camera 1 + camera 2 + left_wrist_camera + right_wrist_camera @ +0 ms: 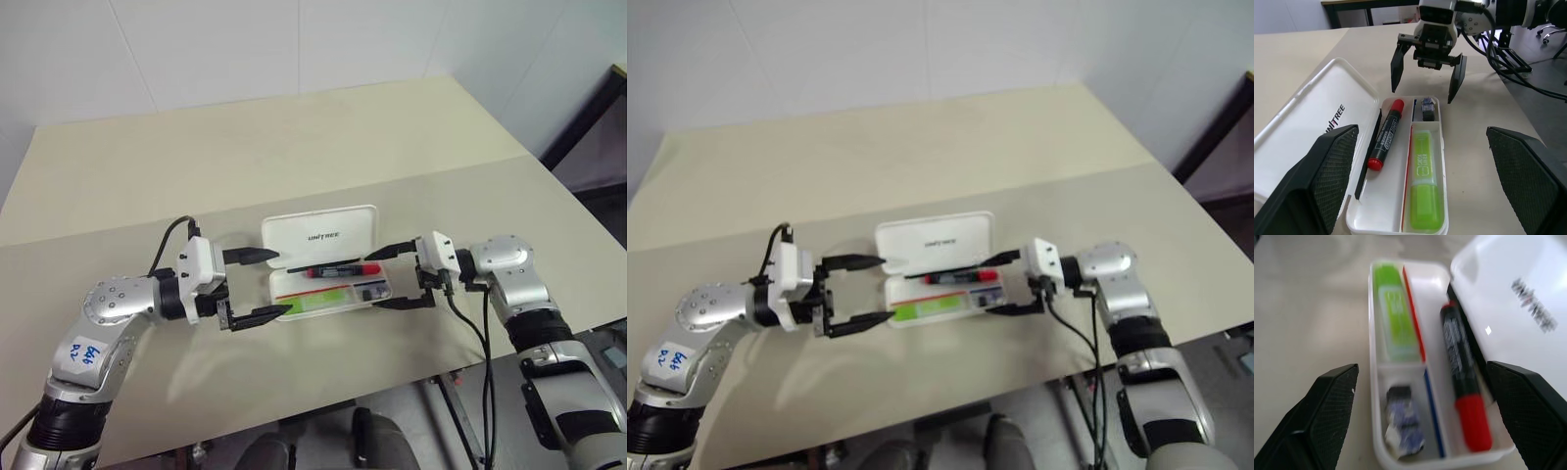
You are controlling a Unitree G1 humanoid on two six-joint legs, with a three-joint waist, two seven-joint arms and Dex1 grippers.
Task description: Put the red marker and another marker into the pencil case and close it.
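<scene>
Beige table (294, 157): pencil case (318, 235) lid reads "UNITREE".

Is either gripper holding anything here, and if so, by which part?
Nothing is held. Both the left gripper and right gripper are open, flanking the case; both markers lie inside.

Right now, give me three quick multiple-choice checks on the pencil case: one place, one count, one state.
1. The red marker lies:
A. in the compartment beside the hinge
B. on the table
C. in the right claw

2. Markers inside the pencil case:
A. none
B. one
C. two

3. The lid is:
A. shut
B. standing open
C. detached

Answers:
1 A: it rests along the lid side of the tray.
2 C: the red marker and the green marker both lie inside.
3 B: the lid stands up behind the tray, and the left claw and right claw flank it, both open.
</scene>
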